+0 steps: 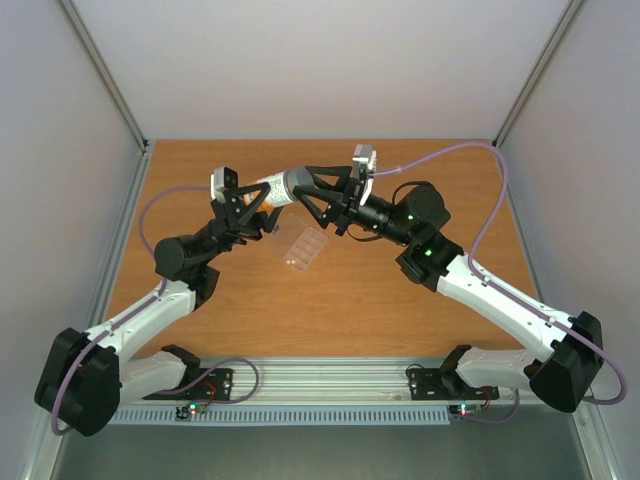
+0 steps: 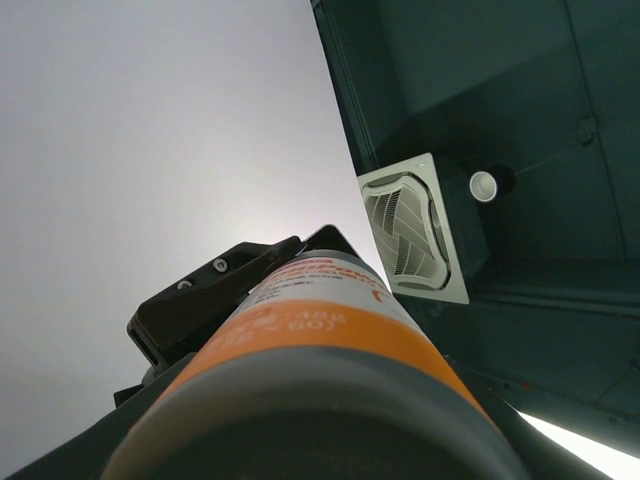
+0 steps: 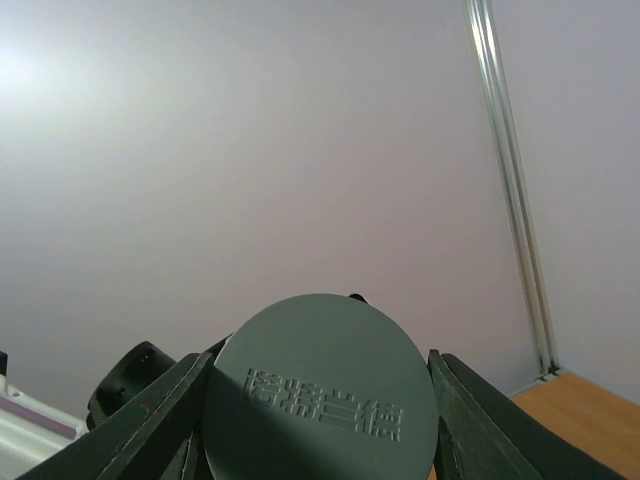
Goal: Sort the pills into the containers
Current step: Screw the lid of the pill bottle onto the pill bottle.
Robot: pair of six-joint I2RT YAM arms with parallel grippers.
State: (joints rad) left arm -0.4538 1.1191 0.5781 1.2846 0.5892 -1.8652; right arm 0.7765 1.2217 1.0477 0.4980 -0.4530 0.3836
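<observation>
Showing pill box [image 1: 300, 246] in top cam only; left gripper [image 1: 258, 197] clamps bottle [image 2: 320, 320], right gripper [image 1: 304, 190] clamps cap [image 3: 325, 390].

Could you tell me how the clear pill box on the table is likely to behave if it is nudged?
The pill box lies flat and low, so it would probably slide rather than tip. It looks like thin clear plastic, so likely light and easily sent skidding on the smooth wooden table. Nothing braces it, so it may also spin.

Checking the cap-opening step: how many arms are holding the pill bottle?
2. The left arm, its fingers gripping the orange-labelled bottle by its body; the right arm, its fingers clamping the grey cap.
</observation>
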